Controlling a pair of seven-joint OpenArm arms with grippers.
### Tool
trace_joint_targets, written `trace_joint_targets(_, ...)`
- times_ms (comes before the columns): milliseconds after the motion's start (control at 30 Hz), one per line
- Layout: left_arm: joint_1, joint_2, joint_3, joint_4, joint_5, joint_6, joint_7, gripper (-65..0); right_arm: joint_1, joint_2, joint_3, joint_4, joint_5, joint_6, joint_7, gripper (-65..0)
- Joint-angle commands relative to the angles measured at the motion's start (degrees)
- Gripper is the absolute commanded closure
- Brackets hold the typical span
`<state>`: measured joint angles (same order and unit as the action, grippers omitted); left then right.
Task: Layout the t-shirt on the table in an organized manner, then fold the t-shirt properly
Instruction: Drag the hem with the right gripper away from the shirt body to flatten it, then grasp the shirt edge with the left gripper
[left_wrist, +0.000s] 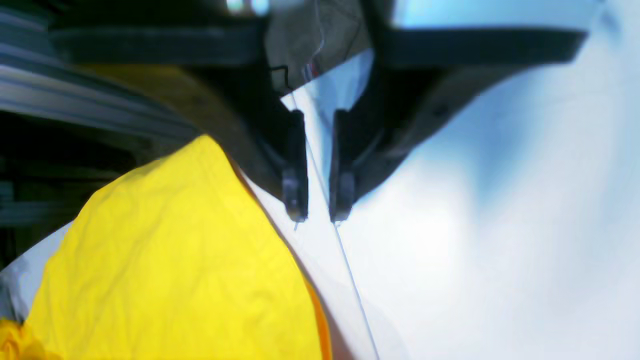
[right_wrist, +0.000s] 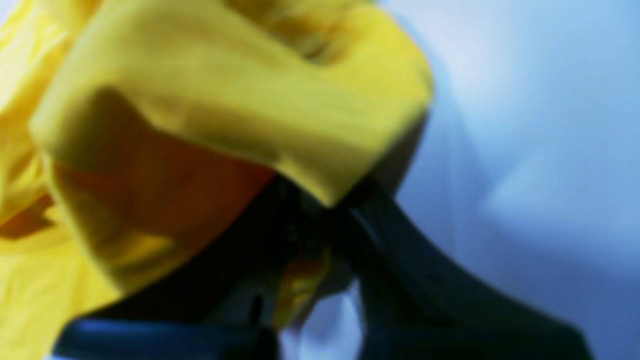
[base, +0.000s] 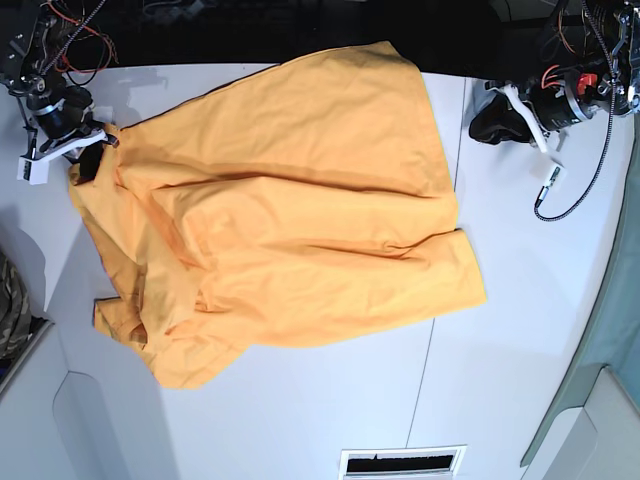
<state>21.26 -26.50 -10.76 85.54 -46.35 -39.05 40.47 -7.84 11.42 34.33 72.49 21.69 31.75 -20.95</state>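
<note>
The orange-yellow t-shirt (base: 300, 220) lies spread but rumpled across the white table (base: 330, 420), with one sleeve end near the seam (base: 430, 350). At the shirt's far left corner, my right gripper (base: 90, 150) is shut on a bunched fold of the t-shirt (right_wrist: 225, 100). That fold drapes over the dark fingers (right_wrist: 400, 260) and hides my right gripper's (right_wrist: 320, 200) tips. My left gripper (base: 490, 125) hovers over bare table at the far right, apart from the shirt. In the left wrist view my left gripper (left_wrist: 317, 212) is narrowly open and holds nothing. It sits above the seam (left_wrist: 350, 280), with the t-shirt (left_wrist: 175, 260) to its left.
A camouflage cloth (base: 10, 310) lies off the table's left edge. A slotted vent (base: 400, 462) sits at the near edge. A black cable (base: 570, 190) trails from the left arm at the far right. Dark background runs behind the table's far edge.
</note>
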Motion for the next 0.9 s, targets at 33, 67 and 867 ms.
trace_joint_targets(33,-0.15,-0.79,-0.33,0.63,-1.29,-0.95,-1.05,-8.6,-0.63,1.14,3.45,4.39,1.90,0.22,-0.33,0.0)
trace_joint_targets(67,-0.15,-0.79,-0.17,0.61,-1.68,-0.95,-1.07,-8.6,-1.38,1.16,4.92,6.34,2.21,0.17,-1.14,0.0)
trace_joint_targets(867,-1.77,0.31,12.46,0.61,10.03,1.86,-6.82,-9.3,-12.04,5.97,11.78,14.56,2.78,-6.95,-3.72,-44.5)
